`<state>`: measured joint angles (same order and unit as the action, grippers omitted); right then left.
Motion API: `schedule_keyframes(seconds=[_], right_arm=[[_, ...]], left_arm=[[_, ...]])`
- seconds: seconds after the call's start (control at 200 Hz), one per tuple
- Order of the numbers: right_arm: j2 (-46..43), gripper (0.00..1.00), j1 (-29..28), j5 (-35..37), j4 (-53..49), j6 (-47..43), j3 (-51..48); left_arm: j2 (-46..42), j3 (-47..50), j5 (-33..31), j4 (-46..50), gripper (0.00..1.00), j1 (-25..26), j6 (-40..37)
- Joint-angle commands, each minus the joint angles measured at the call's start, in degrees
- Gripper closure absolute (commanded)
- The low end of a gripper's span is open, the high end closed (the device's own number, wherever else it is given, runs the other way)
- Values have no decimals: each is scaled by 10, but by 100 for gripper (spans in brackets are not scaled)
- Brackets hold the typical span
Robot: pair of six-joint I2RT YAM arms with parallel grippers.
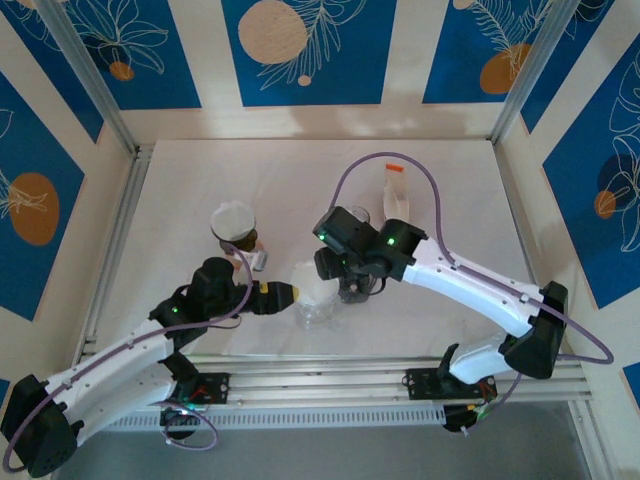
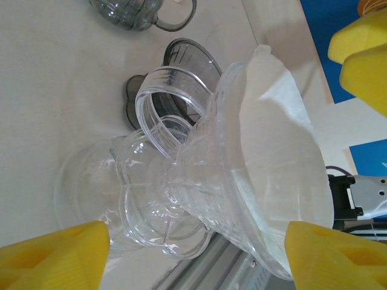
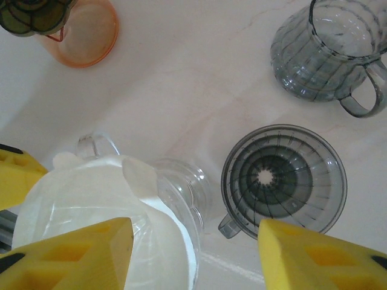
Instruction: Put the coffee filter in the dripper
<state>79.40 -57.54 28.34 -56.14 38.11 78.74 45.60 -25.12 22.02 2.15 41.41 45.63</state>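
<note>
Where the white paper coffee filter (image 2: pixel 284 151) sits, it is already inside the clear plastic dripper (image 2: pixel 175 205), lining the cone, with its edge rising a little above the rim. That dripper stands near the front of the white table (image 1: pixel 250 180), between the two arms.

The left gripper (image 2: pixel 199 241) reaches in from the side with its yellow fingers (image 2: pixel 54 257) spread wide. One is by the dripper's base and the other by its rim, and the jaws are parted rather than clamped. Whether either pad touches the plastic is unclear.

The right gripper (image 3: pixel 195 241) hangs above, looking down. Its jaws are parted and hold nothing, with one finger (image 3: pixel 66 254) over the filter's edge.

Just beside the clear dripper stands a smoke-gray dripper (image 3: pixel 283 178), upright and ribbed inside. A gray glass carafe (image 3: pixel 326 54) with a handle sits farther back. An orange translucent cup (image 3: pixel 87 30) stands well apart from both on the left side.
</note>
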Motion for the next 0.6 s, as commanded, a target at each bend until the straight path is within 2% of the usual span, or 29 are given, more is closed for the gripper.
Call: schedule_keyframes(seconds=[0.0,0.595], right_arm=[[-22,43,-7,12,0,27,-17],[-68,42,-12,34,-15,57,-37]], left_arm=[[-6,4,-1,-10,21,8,3],[-33,-16,-3,6,11,8,11]])
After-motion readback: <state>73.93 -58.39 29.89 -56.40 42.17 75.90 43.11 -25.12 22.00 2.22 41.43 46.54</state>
